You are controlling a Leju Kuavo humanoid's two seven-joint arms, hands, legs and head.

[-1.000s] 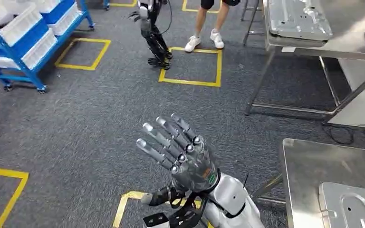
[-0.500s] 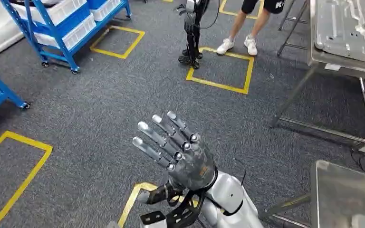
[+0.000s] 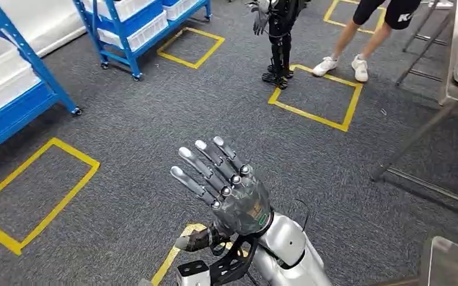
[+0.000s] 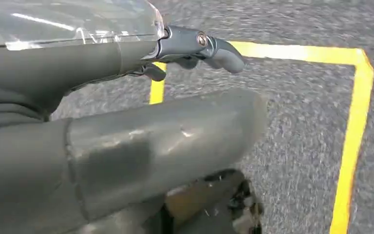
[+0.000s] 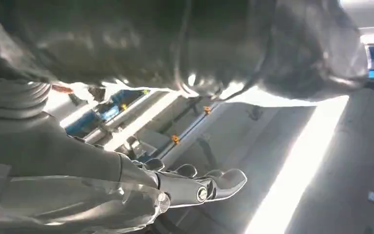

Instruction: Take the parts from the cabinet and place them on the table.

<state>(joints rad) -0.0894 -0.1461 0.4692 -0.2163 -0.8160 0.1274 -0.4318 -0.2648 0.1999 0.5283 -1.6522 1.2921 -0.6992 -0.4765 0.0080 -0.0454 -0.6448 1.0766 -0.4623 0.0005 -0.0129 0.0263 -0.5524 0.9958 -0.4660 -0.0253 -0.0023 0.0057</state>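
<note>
Right hand: the right hand (image 3: 223, 182) is raised in front of the body, fingers spread apart, holding nothing.
Left hand: the left hand (image 4: 141, 141) hangs over the grey carpet and yellow floor tape (image 4: 353, 122) — too close and blurred to tell whether its fingers are apart or closed.
Parts: no part is in hand; presumably they lie in the white bins (image 3: 140, 31) of the blue rack (image 3: 119, 42), well apart from the robot.
Handling: contents hidden — judged small, rigid pieces; best taken across the body of the part, not by an edge.
Surface: a metal surface corner (image 3: 453, 262) shows at lower right.
Bystanders: a person's legs (image 3: 358, 42) and another robot (image 3: 279, 36) stand beyond.
Change: the whole view has swung left — camera motion; the racks now sit nearer centre, the right hand's pose unchanged.
</note>
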